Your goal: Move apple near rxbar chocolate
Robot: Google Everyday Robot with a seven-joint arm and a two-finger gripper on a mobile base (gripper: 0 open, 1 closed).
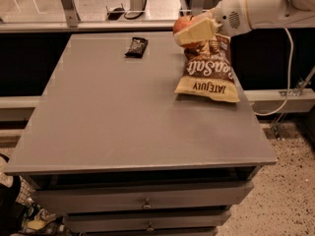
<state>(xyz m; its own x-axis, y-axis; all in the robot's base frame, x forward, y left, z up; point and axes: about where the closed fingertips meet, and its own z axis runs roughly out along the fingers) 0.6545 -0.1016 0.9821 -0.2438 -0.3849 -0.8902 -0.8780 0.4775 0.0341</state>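
**Apple gripped in the air over the counter's far right**

At the lower left, on the floor beside the counter (123,132), sits a dark heap of clutter (29,220); it may be bags or scraps, but the view there is too dim to tell. The counter is a grey unit with a flat top. Two drawers (145,200) are set in its front, each with a small knob at the middle.

The bar (136,46) lies flat on the counter close to the far edge, a little left of the middle. Its black wrapper points roughly away from the camera, slightly askew.

To its right, and well apart from it, the apple (181,22) hangs clear of the surface above the far edge, clamped in the claw (193,28). One cream finger (198,32) lies across the apple's lower right side. The other is hidden behind the fruit. The apple's red-orange upper left shows.

Just below and right of the claw, a tan-and-brown bag (209,68) lies on the right part of the counter, its print upside down to the camera. Its far end lies under the claw, and its near end reaches toward the counter's right edge.

The white arm (261,6) enters from the upper right corner. A pale cable (286,77) drops from it past the counter's right side, above a speckled floor (290,191).
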